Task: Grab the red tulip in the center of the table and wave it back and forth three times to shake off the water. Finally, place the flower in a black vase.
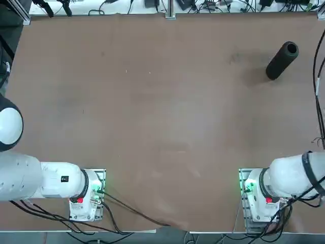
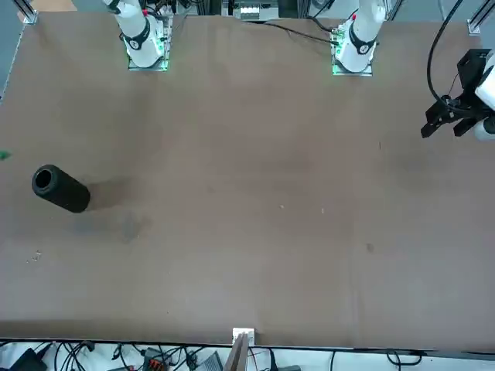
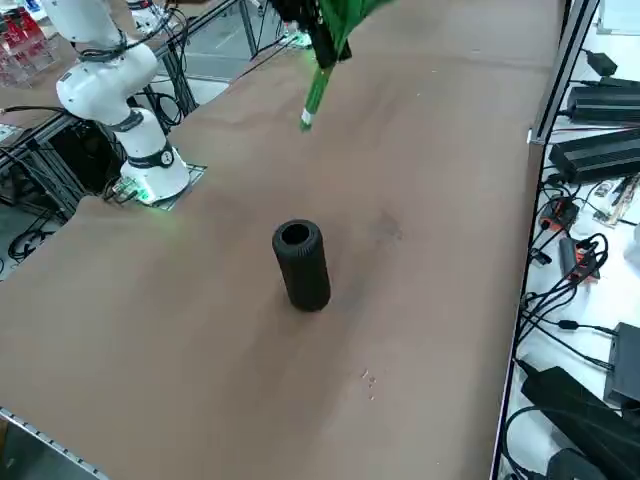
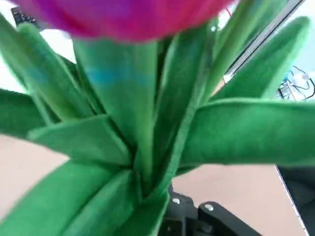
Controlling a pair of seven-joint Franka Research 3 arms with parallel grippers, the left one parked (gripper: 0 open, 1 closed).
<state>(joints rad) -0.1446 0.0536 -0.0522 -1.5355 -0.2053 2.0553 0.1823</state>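
We see the right gripper [image 3: 322,45] clenched around the red tulip [image 4: 147,123], its stem hanging above the table [image 3: 420,200], the black vase [image 3: 301,262] standing apart.

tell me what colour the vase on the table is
Matte black; the vase shows best in the right side view, standing on the table.

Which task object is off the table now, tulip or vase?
The red tulip: clamped in the shut right gripper, stem hanging above the table; the black vase stands on it.
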